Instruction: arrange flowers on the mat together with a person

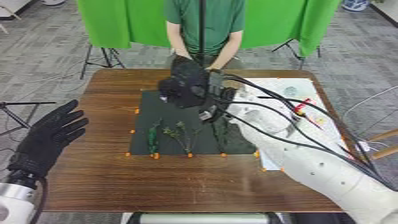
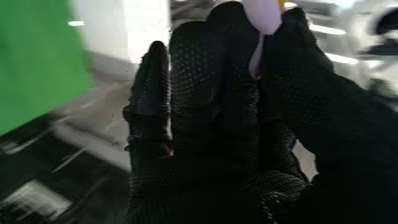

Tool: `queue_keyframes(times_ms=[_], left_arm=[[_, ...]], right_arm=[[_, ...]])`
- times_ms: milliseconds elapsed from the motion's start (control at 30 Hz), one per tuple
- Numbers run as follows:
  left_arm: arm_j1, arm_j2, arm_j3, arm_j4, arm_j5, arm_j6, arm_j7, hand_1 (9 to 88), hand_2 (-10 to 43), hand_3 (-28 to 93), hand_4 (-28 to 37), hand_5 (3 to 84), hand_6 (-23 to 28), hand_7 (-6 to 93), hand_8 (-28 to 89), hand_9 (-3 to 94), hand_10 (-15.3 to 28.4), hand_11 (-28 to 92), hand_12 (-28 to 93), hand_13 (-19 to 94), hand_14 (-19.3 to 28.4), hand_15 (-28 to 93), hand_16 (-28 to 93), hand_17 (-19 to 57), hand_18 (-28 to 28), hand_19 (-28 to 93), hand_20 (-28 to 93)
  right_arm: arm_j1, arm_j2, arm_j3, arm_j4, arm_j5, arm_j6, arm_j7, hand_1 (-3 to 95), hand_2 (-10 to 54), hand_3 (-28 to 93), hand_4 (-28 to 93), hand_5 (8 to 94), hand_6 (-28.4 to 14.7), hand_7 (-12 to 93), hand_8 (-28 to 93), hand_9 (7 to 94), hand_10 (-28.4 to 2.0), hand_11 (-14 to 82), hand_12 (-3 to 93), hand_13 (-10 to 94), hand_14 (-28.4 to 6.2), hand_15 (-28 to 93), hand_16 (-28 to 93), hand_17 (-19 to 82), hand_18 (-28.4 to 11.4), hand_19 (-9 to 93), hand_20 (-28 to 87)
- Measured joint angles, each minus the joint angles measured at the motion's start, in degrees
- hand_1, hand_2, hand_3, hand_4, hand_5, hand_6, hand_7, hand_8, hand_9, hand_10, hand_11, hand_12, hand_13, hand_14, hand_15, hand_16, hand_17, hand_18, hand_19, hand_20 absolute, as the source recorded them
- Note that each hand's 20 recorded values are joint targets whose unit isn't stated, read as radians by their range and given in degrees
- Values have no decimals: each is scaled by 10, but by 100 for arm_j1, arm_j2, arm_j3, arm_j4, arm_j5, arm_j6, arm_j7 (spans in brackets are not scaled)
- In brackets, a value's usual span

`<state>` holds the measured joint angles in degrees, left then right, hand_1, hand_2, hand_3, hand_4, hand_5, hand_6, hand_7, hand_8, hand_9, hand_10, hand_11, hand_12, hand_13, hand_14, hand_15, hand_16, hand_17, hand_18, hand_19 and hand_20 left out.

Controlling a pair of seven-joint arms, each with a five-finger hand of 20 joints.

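I have two hands over one brown table (image 1: pixel 98 190). My left hand (image 1: pixel 44 142) is at the table's left side, its fingers straight and relaxed, with nothing in it. My right hand (image 1: pixel 185 85) is over the far part of the single dark mat (image 1: pixel 153 112), near the table's far edge. In the right wrist view, that right hand (image 2: pixel 209 110) pinches one pale pink petal-like piece (image 2: pixel 264 17) between its thumb and fingers, with a small touch of yellow beside it. On the mat I count three lots of greenery, side by side in its nearer half: one leafy stem (image 1: pixel 154 139) on the left, one branching sprig (image 1: pixel 185 137) just to its right, and one darker stem (image 1: pixel 220 134) farther right, close to my forearm. I make out five orange marks (image 1: pixel 189 155) along the mat's near edge and two more up its left side. To the right lies one white sheet (image 1: pixel 306 92), partly under my right arm. Past the table's far edge I see two black tripods (image 1: pixel 107 59), one toward the left and one toward the right, and one green cloth backdrop (image 1: pixel 107 22) hangs behind.
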<state>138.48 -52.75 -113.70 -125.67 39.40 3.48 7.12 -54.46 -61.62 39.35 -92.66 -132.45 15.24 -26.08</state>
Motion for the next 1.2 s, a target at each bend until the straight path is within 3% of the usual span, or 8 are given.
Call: queue_keyframes(times_ms=[367,667,933,1200], left_arm=[[12,178,39,61,-91,114,73,304,-54,675,-261,313,35,147,-81,266,110,172,192,223,136,257,33,-88,216,428,93],[-111,309,139,172,-105,127,74,304,-52,674,-262,312,34,148,-81,265,109,173,191,222,136,259,32,-88,215,427,94],[-249,385,203,213,-106,127,66,303,-51,674,-262,312,35,147,-81,265,110,174,190,222,136,257,32,-88,216,427,94],[-261,388,204,214,-106,127,70,303,-51,675,-262,312,35,147,-81,265,109,174,190,222,137,258,33,-88,215,427,94]], right_arm=[[226,-1272,-624,1081,-878,-348,-385,539,-95,683,-283,735,75,456,-88,870,-37,126,449,676,-25,522,410,281,-139,643,444],[222,-1888,-703,1893,-1609,-137,-175,542,-95,676,-283,738,78,450,-81,874,-33,112,451,674,-22,516,415,279,-138,641,446],[102,-2107,-672,2065,-2236,-187,-93,580,-95,614,-283,740,83,447,-84,882,-27,103,435,661,-18,500,421,268,-134,623,442],[-17,-2162,-505,2054,-2897,-974,-122,621,-95,551,-283,742,83,443,-76,880,-22,96,437,649,-13,477,440,255,-131,605,442]])
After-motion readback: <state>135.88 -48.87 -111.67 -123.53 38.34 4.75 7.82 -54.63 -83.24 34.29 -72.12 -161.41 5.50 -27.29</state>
